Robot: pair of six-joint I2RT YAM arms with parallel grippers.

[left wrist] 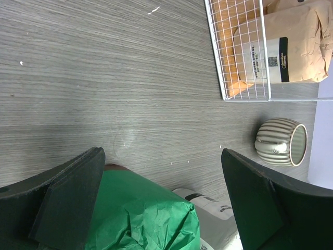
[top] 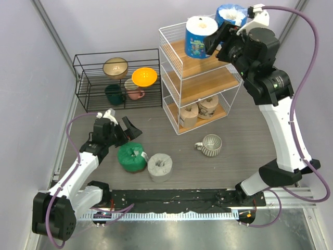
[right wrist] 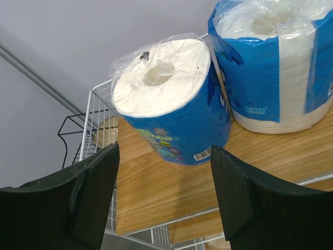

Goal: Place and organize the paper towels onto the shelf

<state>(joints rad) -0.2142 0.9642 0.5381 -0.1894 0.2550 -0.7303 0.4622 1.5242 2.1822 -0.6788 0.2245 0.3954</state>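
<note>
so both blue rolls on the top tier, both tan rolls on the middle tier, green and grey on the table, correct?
Not quite: the tan rolls sit on the bottom tier of the shelf, not the middle, as the top external view shows. Blue rolls on top, green roll and grey roll on the table: yes.

The left hand [left wrist: 161,153] spreads wide over the green roll [left wrist: 140,213], mug [left wrist: 278,141] nearby.
</note>
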